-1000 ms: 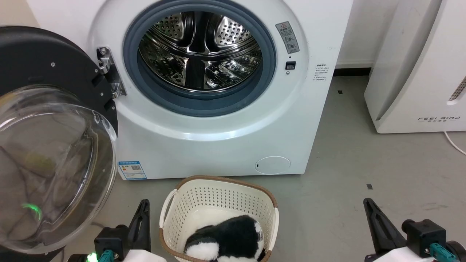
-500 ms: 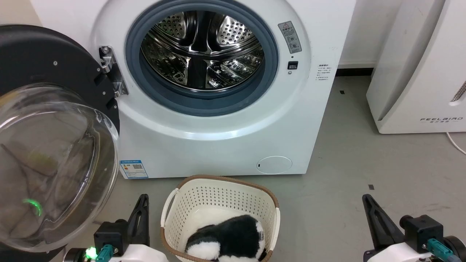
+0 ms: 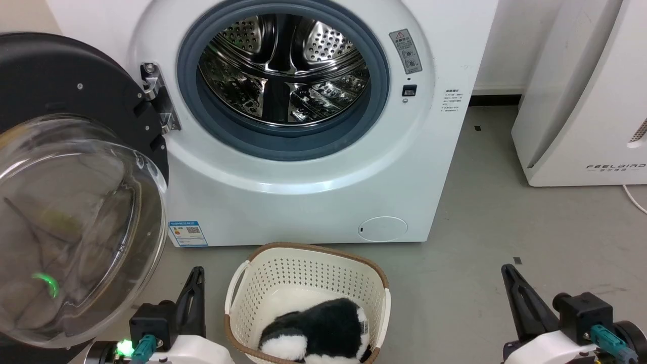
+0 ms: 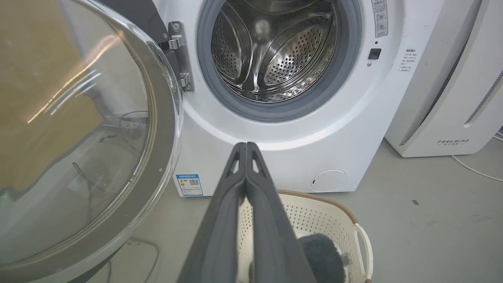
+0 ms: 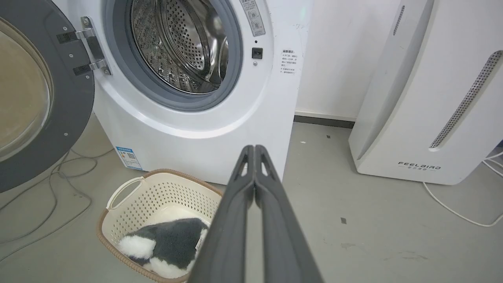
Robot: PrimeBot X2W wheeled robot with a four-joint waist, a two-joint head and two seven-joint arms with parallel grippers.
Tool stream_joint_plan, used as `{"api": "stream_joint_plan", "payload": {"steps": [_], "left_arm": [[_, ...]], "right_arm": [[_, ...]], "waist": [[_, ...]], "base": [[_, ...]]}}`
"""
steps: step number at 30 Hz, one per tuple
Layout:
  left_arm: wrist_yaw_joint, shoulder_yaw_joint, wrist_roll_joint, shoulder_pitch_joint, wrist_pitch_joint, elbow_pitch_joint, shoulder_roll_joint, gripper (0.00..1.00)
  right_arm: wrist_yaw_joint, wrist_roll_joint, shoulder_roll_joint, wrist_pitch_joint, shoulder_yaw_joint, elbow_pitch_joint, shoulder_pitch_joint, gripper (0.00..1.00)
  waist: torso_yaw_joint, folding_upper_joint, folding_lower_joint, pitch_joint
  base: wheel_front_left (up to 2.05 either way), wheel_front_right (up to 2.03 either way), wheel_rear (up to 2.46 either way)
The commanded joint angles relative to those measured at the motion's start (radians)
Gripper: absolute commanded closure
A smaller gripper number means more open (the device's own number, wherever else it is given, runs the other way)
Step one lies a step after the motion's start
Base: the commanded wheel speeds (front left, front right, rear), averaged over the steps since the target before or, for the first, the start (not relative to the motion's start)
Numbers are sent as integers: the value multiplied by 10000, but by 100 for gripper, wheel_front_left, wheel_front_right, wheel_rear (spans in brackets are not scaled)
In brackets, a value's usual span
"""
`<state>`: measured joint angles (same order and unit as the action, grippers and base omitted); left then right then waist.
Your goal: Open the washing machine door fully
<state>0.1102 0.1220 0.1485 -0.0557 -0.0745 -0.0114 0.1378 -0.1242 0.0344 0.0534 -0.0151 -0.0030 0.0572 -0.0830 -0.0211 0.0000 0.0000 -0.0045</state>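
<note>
The white washing machine [image 3: 303, 192] stands ahead with its steel drum [image 3: 283, 65] exposed inside the grey rubber ring. Its door [image 3: 60, 76] is swung wide to the left on the metal hinge [image 3: 156, 96], its clear glass bowl [image 3: 76, 227] bulging toward me; the door [image 4: 78, 129] also shows in the left wrist view and its dark grey inner face [image 5: 43, 98] in the right wrist view. My left gripper [image 3: 196, 275] sits low, below the door's rim, shut and empty, fingers pressed together [image 4: 245, 147]. My right gripper [image 3: 507, 270] rests at lower right, shut, touching nothing [image 5: 253, 149].
A cream perforated basket [image 3: 308, 263] holding a black and white plush toy [image 3: 313, 336] sits on the floor right in front of the machine, between my grippers. A slanted white appliance [image 3: 581, 91] stands at the right. Cables [image 5: 47, 184] lie on the grey floor under the door.
The whole head picture has shifted slightly right, so the camera moved. Both grippers sit a touch higher in the view. The door keeps the same wide-open pose.
</note>
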Motion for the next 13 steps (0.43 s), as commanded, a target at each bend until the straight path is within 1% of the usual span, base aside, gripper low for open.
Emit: {"api": "stream_joint_plan", "payload": {"steps": [1,13], "left_arm": [[-70,-68,-135,192,58,38,-68,100],[-337,-366,-485,286,236,57,-277,100]], "right_arm": [[-40,-46,-20,63,15,-47,183,100],[-46,-123,-23,86,19,-183,350,100]], "waist": [[4,0,0,1],[58,0,0,12]], "base": [[0,0,0],[0,0,0]]}}
